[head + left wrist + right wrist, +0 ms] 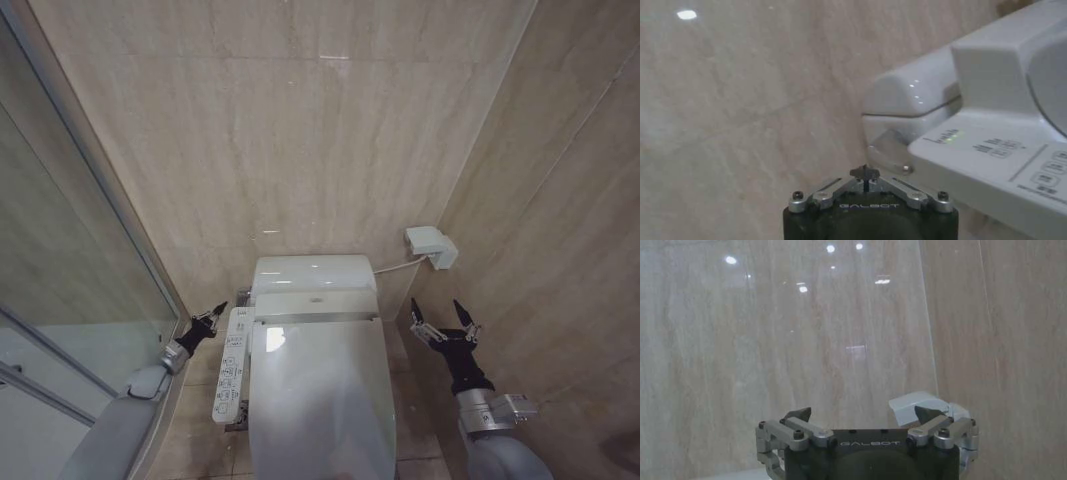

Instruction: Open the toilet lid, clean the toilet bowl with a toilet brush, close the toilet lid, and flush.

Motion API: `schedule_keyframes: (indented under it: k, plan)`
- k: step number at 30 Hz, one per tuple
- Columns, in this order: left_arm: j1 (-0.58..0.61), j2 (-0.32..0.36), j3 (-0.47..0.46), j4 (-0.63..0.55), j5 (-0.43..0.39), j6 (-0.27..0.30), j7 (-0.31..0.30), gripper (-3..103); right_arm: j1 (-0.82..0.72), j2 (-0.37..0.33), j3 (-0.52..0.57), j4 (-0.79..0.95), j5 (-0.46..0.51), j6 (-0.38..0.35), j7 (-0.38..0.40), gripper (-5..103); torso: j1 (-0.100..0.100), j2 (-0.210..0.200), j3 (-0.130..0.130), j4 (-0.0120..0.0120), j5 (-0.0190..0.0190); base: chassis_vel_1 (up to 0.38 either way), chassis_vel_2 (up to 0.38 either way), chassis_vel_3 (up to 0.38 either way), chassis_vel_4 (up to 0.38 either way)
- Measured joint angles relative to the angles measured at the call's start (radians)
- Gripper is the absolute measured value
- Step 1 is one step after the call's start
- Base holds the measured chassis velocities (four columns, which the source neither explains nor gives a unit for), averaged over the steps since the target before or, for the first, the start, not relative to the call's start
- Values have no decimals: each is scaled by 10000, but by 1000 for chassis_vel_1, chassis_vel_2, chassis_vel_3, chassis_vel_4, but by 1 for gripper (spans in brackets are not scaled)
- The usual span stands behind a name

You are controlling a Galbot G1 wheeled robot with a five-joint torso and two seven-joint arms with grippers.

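Beige marble walls enclose the corner. Nearest, the toilet lid [320, 400] lies down over the toilet bowl [314, 285]. Left claw [213, 318], pinched together, hovers beside the button panel [231, 365]; right claw [445, 325] spreads wide below a wall box [431, 246].

Glossy white toilet lid [318, 400] against beige, faintly veined wall tiles [300, 130].

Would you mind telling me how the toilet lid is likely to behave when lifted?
The lid lies closed and looks glossy, so probably slippery to grip. It is broad and seemingly thin, likely light yet stiff, pivoting at the rear rather than lifting free.
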Motion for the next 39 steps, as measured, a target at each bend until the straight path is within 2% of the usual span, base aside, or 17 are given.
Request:
schedule_keyframes:
  k: [4,7,9,10,12,13,14,16,20,21,27,28,35,36,39]
  plan:
    - [142,12,-324,-313,-163,-8,-136,0,0,0,0,0,0,0,0,100,0,0,0,-2,1,0,0,0,0]
    - [384,8,-579,-984,-521,55,-497,0,0,0,0,0,0,0,0,100,0,0,0,-3,2,0,0,0,0]
    - [655,0,-737,-1657,-773,261,-1040,0,0,0,0,0,0,0,0,100,0,0,0,-4,3,0,0,0,0]
    - [655,0,-737,-1657,-773,261,-1040,0,0,0,0,0,0,0,0,100,0,0,0,-4,3,0,0,0,0]
    - [974,-1,-857,-2390,-1092,590,-1622,0,1,0,0,0,0,0,0,100,0,0,0,-2,3,0,0,0,0]
    - [974,-1,-857,-2390,-1092,590,-1622,0,1,0,0,0,0,0,0,100,0,0,0,-2,3,0,0,0,0]
    - [1198,-8,-936,-2883,-1269,815,-2038,-1,0,0,0,0,0,0,0,100,0,0,0,-2,5,0,0,0,0]
    - [1463,-47,-1057,-3479,-1501,1064,-2441,-1,1,0,0,0,0,0,0,100,0,0,0,-3,4,0,0,0,0]
    - [1829,-161,-1299,-4314,-1907,1246,-2740,-1,0,0,0,0,0,0,0,100,0,0,1,-3,4,0,0,0,0]
    - [1954,-197,-1376,-4566,-2012,1286,-2800,26,1,0,0,0,0,0,0,100,0,0,1,-3,4,0,0,0,0]
    - [2724,-436,-1894,-5839,-2262,1636,-3022,26,1,0,0,0,0,0,0,100,1,0,0,-3,4,0,0,0,0]
    - [2907,-525,-2033,-6086,-2312,1763,-3099,53,-1,-1,0,-1,0,0,0,100,0,0,1,-3,3,0,0,0,0]
    - [4135,-767,-2712,-7378,-2801,2501,-3524,53,1,0,0,0,0,0,0,100,0,0,0,-3,3,0,0,0,0]
    - [4287,-769,-2836,-7509,-2820,2527,-3529,80,-1,0,0,0,0,0,0,100,0,0,0,-2,2,0,0,0,0]
    - [4666,-783,-3087,-7780,-2880,2543,-3542,80,0,0,0,0,0,0,0,100,0,0,0,0,3,0,0,0,0]
